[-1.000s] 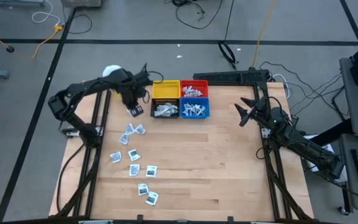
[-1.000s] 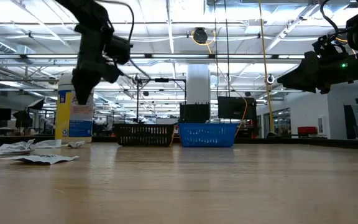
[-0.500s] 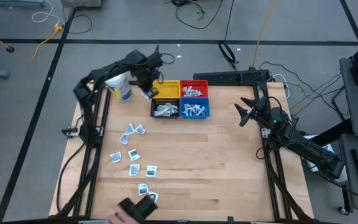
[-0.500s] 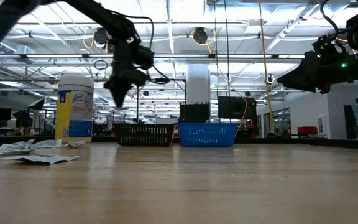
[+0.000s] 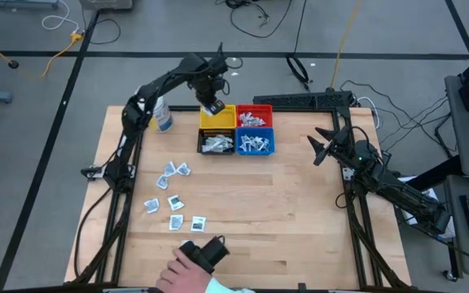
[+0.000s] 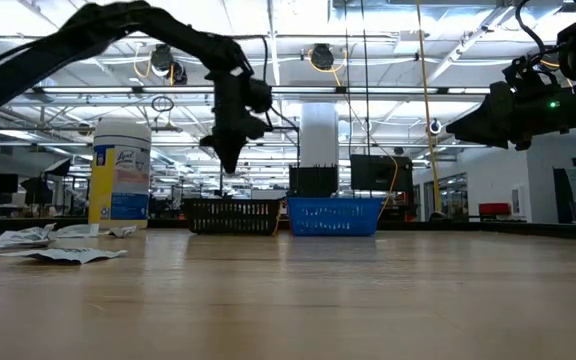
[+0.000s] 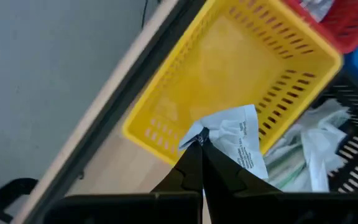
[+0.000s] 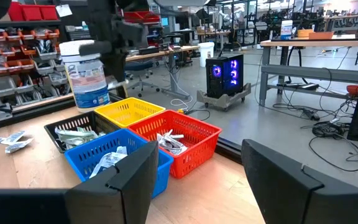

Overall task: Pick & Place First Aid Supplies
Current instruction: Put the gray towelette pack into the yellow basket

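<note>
- Wooden table [image 5: 300, 212] is crossed at its near edge by a person's hand [image 5: 187, 273] holding a dark object.
- Loose packets [image 5: 173, 202] are scattered on the left half.
- Right gripper [image 5: 322, 146] is held part open, empty, at the right.
- Left gripper [image 5: 212, 106] is clamped on a white packet [image 7: 238, 142] above the yellow bin [image 5: 217, 119].

Four small square slatted plastic bins sit together: a bright yellow bin [image 5: 217, 119], a red bin [image 5: 254, 118], a blue bin [image 5: 255, 142] and a black bin [image 5: 216, 144]. The flat white paper packet [image 7: 238, 142] bears fine dark print, and the loose white packets [image 5: 175, 202] carry dark or blue marks. The round jar [image 6: 119, 172] is white-lidded with a yellow and blue label. The wooden surface [image 5: 283, 212] is pale tan, striped lengthwise with planks.
</note>
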